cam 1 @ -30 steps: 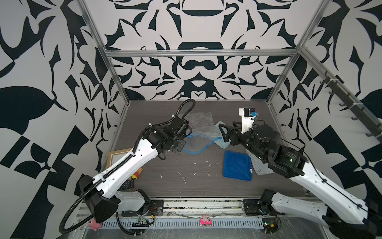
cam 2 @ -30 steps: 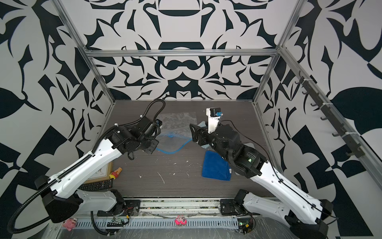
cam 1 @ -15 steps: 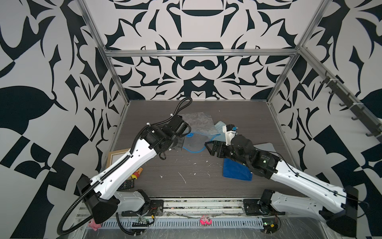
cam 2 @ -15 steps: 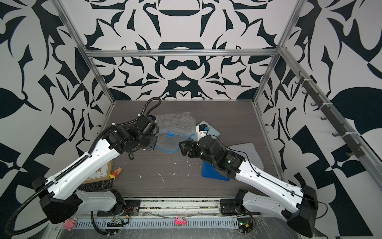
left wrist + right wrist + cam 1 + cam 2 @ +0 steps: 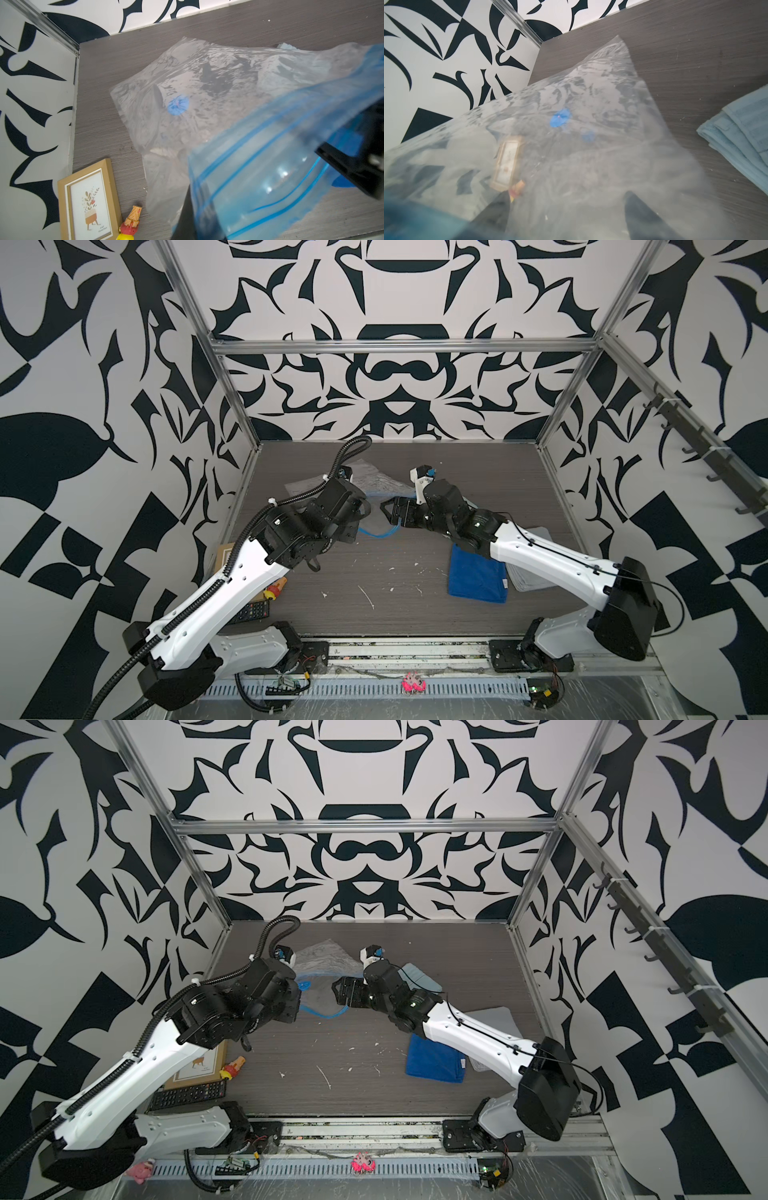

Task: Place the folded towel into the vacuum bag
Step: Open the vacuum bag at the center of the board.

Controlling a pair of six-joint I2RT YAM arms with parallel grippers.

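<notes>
The clear crinkly vacuum bag lies at the back centre, its blue zip strip lifted off the table. My left gripper is shut on that zip edge. The round blue valve cap faces up. My right gripper is open at the bag's mouth, its fingers blurred behind the plastic. The folded dark blue towel lies flat at the front right, partly under the right arm, with no gripper on it.
A light blue folded towel and a grey cloth lie near the right arm. At the front left are a picture frame, a small toy and a remote. White scraps dot the table.
My right arm has dropped low and reached left, bringing its open gripper to the bag's mouth. The left gripper has kept hold of the zip edge, rising a little and turning.
</notes>
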